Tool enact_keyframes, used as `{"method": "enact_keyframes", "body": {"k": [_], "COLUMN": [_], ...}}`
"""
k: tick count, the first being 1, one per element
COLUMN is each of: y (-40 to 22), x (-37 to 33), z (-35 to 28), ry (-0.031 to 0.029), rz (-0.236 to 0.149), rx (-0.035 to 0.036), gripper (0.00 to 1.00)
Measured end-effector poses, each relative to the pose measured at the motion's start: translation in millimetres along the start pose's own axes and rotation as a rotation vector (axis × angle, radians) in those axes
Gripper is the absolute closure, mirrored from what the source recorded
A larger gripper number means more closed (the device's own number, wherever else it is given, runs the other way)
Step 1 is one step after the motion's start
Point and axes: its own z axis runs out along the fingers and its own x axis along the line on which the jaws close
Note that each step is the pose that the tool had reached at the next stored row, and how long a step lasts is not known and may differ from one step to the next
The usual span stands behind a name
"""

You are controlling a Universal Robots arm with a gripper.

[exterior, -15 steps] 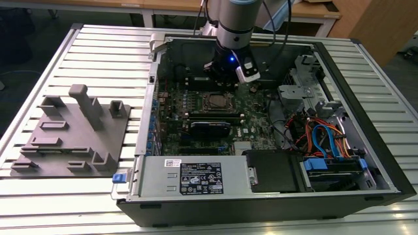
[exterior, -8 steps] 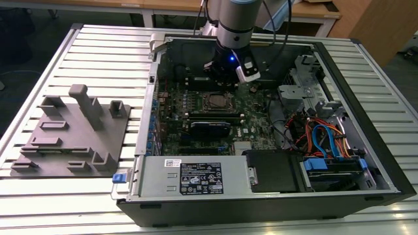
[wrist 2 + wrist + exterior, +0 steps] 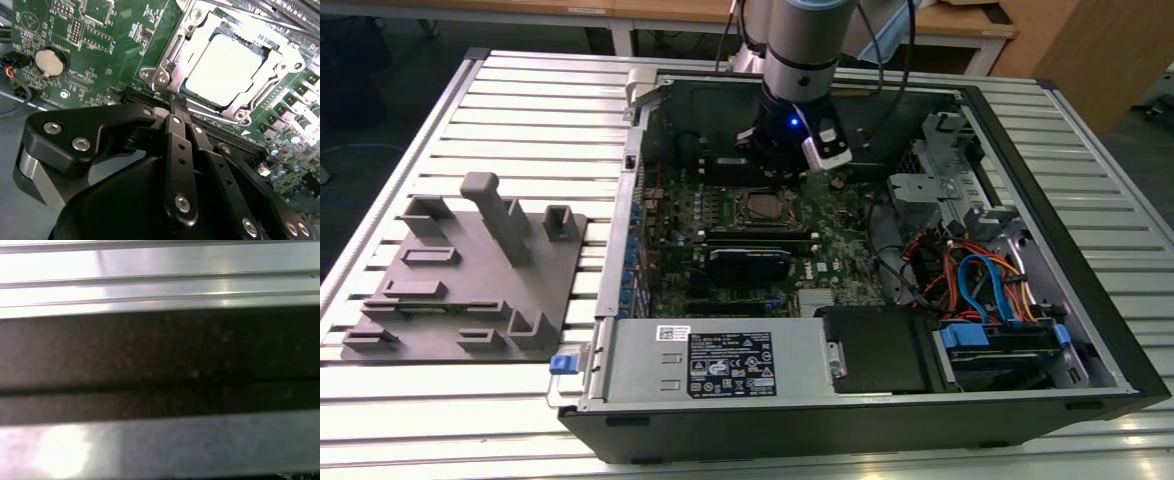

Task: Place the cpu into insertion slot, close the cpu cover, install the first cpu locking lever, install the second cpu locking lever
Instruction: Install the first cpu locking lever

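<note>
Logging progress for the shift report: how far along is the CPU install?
Done: the cpu lies seated with the cpu cover lowered over it. In hand: the gripper, jaws together, is at a corner of that cover in the second wrist view. Left: whether either locking lever is latched cannot be told.
</note>
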Motion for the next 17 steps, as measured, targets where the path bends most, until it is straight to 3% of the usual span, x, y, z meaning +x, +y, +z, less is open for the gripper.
{"method": "enact_keyframes", "body": {"k": [9,13,17], "y": [0.2,-0.4,-0.5], "x": [-0.1,-0.2,-0.2], "z": [-1.5,1.1,1.0], "ry": [0.0,-0.0004,-0.0005], "rz": [0.0,0.0,0.0], "rx": [-0.0035,0.0069,0.0074], "gripper": [0.89,0.89,0.89]}}
